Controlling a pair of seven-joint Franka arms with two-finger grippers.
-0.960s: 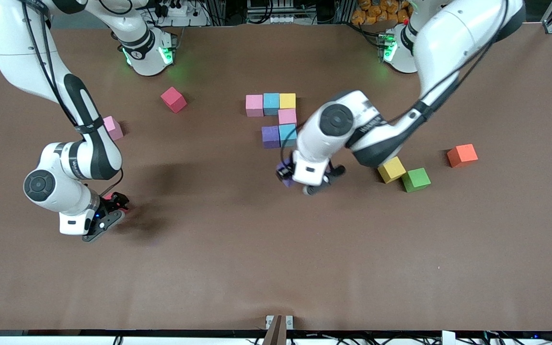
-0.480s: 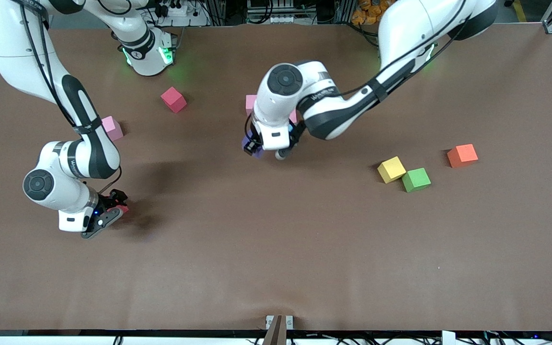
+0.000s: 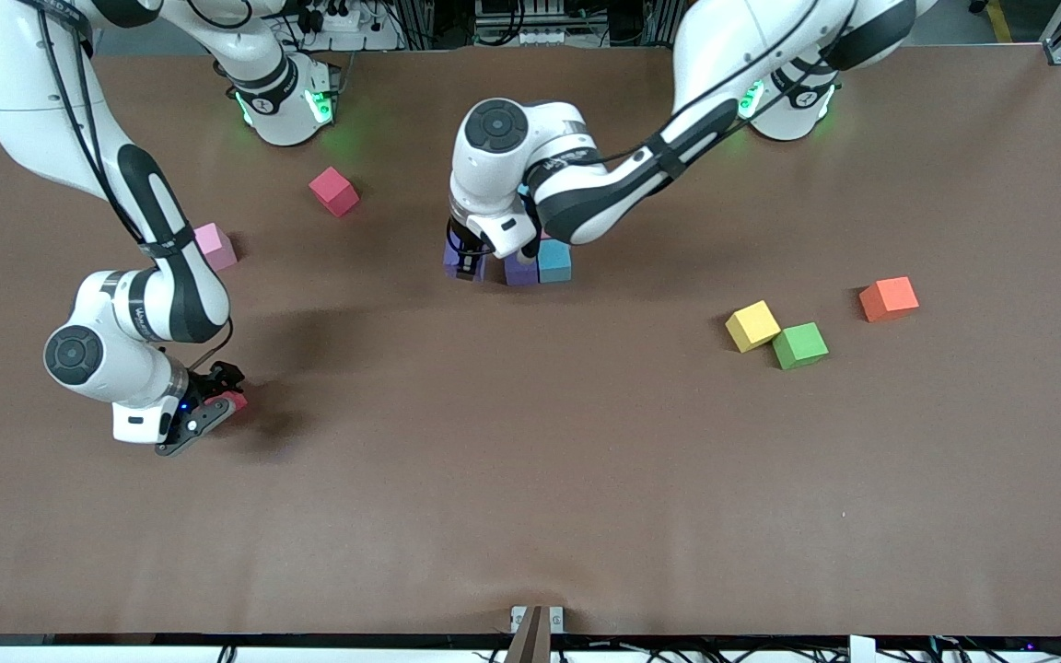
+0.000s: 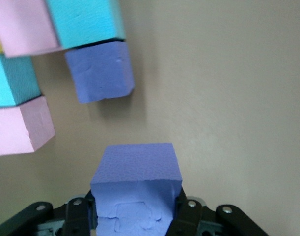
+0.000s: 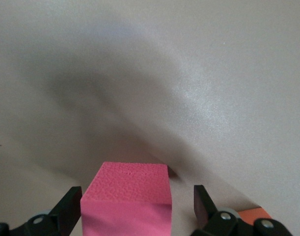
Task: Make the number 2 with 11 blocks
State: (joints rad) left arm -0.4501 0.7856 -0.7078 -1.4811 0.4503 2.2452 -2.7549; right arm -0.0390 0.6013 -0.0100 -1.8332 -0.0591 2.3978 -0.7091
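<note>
My left gripper (image 3: pixel 466 261) (image 4: pixel 135 205) is shut on a purple block (image 3: pixel 453 257) (image 4: pixel 136 169). It holds it well above the table, just off the digit's purple block (image 3: pixel 519 270) (image 4: pixel 99 71), on the side toward the right arm's end, with a gap between them. A light blue block (image 3: pixel 555 261) (image 4: pixel 83 22) adjoins that purple one. In the left wrist view, pink (image 4: pixel 17 130), light blue (image 4: pixel 12 86) and pink (image 4: pixel 24 24) blocks of the number 2 show; the arm hides them in the front view. My right gripper (image 3: pixel 215 407) (image 5: pixel 137 206) stands open around a red block (image 3: pixel 235 400) (image 5: pixel 125 201), with a gap on the right side only.
Loose blocks lie about: red (image 3: pixel 334 191) and pink (image 3: pixel 215 246) toward the right arm's end, yellow (image 3: pixel 752 325), green (image 3: pixel 799 345) and orange (image 3: pixel 888 298) toward the left arm's end. The brown table (image 3: pixel 530 479) stretches bare toward the front camera.
The left arm has swung from beside the yellow and green blocks over to the digit, carrying the purple block. The right gripper has barely moved.
</note>
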